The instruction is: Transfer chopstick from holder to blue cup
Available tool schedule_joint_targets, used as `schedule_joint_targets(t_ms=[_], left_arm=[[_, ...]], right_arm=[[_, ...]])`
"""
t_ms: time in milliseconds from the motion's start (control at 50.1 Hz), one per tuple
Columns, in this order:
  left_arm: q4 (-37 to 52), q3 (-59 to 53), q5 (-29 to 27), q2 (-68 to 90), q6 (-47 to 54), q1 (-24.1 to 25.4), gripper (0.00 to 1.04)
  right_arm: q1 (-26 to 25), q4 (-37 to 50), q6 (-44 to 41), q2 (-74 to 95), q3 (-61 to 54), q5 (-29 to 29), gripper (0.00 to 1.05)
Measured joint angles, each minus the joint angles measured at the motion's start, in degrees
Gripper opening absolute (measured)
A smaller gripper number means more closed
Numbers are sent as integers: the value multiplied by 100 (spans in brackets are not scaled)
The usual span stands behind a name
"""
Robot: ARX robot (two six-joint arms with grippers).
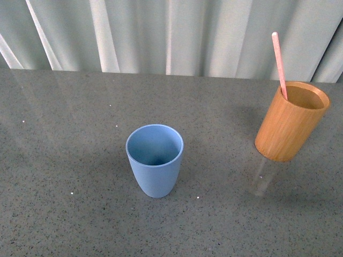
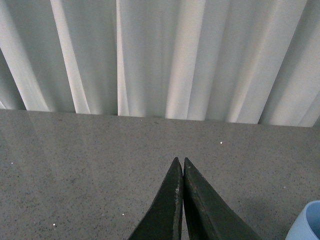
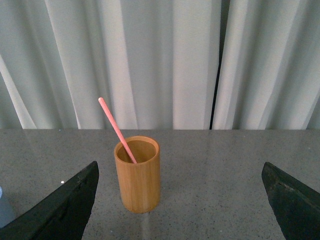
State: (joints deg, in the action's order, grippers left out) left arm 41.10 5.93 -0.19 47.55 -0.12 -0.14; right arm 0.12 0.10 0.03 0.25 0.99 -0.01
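With right gripper (image 3: 179,165) wide, left gripper (image 2: 181,160) pinched closed and empty, might topple holder (image 1: 286,128) at frame's right by dragging tilted chopstick (image 1: 279,61) sideways.

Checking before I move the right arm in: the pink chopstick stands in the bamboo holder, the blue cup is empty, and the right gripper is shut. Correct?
Not quite. The right gripper is open, jaws wide apart, as the right wrist view shows. The pink chopstick does stand in the bamboo holder, and the blue cup is empty.
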Motion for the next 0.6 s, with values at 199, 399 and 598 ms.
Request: schedule_joint_targets(t_ms=[199, 399, 598], left_arm=[[-476, -240, 13, -726, 2, 0, 4], [-669, -483, 11, -1222, 0, 2, 4], [-1237, -485, 17, -1867, 0, 2, 4]], right_arm=[[0, 0, 0, 0, 0, 2, 95], [0, 0, 2, 0, 0, 4, 95], [0, 0, 0, 0, 0, 2, 95]])
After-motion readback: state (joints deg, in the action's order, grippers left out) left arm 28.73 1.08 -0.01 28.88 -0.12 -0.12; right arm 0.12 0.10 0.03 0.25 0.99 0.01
